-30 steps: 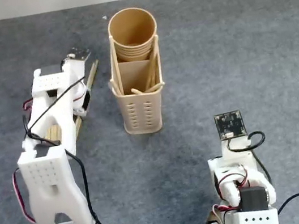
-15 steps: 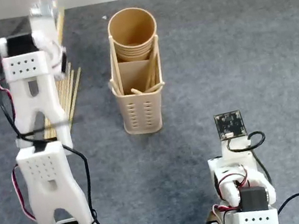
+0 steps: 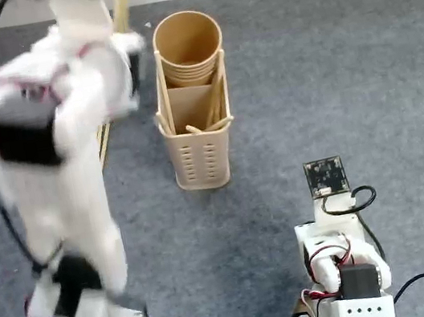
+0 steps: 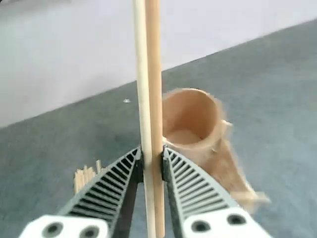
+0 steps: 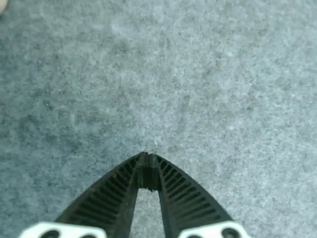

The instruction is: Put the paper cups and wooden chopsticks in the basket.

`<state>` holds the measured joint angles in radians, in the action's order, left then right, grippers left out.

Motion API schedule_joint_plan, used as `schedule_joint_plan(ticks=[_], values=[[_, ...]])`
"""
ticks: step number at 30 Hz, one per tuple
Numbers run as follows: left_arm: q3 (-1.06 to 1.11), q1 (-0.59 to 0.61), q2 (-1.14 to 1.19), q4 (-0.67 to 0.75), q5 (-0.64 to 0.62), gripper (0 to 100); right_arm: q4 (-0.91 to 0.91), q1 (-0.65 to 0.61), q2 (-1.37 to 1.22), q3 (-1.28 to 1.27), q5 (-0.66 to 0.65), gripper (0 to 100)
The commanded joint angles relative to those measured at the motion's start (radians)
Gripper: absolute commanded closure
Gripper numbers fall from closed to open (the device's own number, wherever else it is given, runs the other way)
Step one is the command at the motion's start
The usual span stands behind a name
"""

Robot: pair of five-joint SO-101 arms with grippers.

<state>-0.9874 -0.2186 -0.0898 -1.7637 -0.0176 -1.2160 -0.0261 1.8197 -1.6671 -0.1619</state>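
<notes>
My left gripper (image 4: 151, 153) is shut on a pair of wooden chopsticks (image 4: 147, 84) that stand up between its fingers. In the high view the left arm (image 3: 61, 135) is raised and blurred, with the chopsticks (image 3: 120, 7) at the back, left of the basket (image 3: 198, 148). The basket is tan and perforated; stacked paper cups (image 3: 188, 44) fill its far part and a few chopsticks (image 3: 216, 97) lean in its near part. Several loose chopsticks (image 3: 102, 144) lie on the carpet beside the left arm. My right gripper (image 5: 147, 163) is shut and empty over bare carpet.
Grey carpet covers the whole table. The right arm (image 3: 338, 243) rests folded at the front right, well clear of the basket. A pale wall edge runs along the back.
The left arm has lifted off the carpet with the chopsticks and swung up and towards the basket. The right arm has not moved.
</notes>
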Motion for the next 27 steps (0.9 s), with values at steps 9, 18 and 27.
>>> schedule_joint_plan(ticks=[9,18,27], values=[[1.001,-0.053,-0.581,0.589,-0.006,100,-0.007,0.013,0.013,-0.153,-0.006,99.2],[1.084,-0.119,-0.578,0.865,-0.006,100,-0.007,0.013,0.013,-0.153,-0.006,99.2],[1.317,-0.182,-0.489,0.974,-0.005,94,-0.007,0.013,0.013,-0.153,-0.006,99.2]])
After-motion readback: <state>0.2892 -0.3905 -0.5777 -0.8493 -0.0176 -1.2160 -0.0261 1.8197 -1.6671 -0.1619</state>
